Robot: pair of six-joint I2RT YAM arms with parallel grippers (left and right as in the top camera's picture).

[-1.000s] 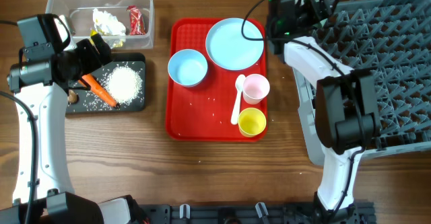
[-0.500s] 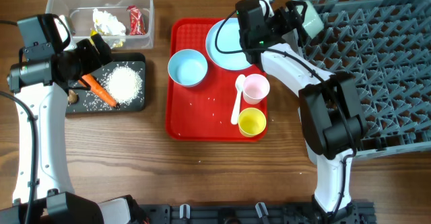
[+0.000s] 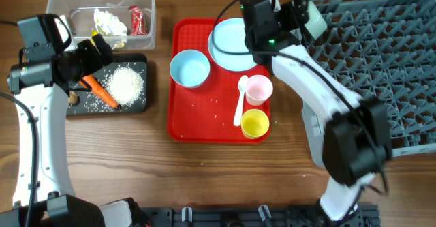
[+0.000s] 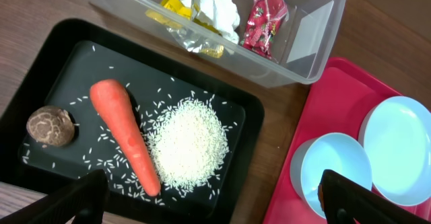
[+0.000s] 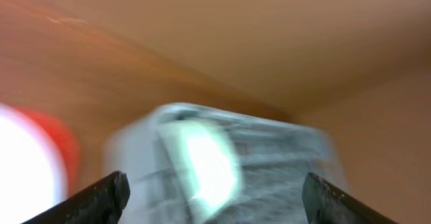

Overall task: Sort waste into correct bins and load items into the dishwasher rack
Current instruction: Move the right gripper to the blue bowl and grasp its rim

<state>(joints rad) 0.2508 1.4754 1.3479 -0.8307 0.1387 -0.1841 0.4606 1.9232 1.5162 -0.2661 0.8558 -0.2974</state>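
Hovering above black tray [image 4: 64, 66], left gripper [image 4: 212, 200] wide, right gripper [image 5: 212, 194] splayed, pointing toward dishwasher rack [image 3: 381, 50]

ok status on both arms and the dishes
Left end effector open, empty, over black tray. Right end effector open, between plate and rack. Plate, blue bowl, pink cup, yellow cup, spoon not yet racked. Nothing in the way.

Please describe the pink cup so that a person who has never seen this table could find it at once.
Start at the red tray in the middle of the table. Near its right edge, below the plate, two cups stand one under the other. The pink cup is the upper one, beside the spoon; the cup below it is the yellow cup.
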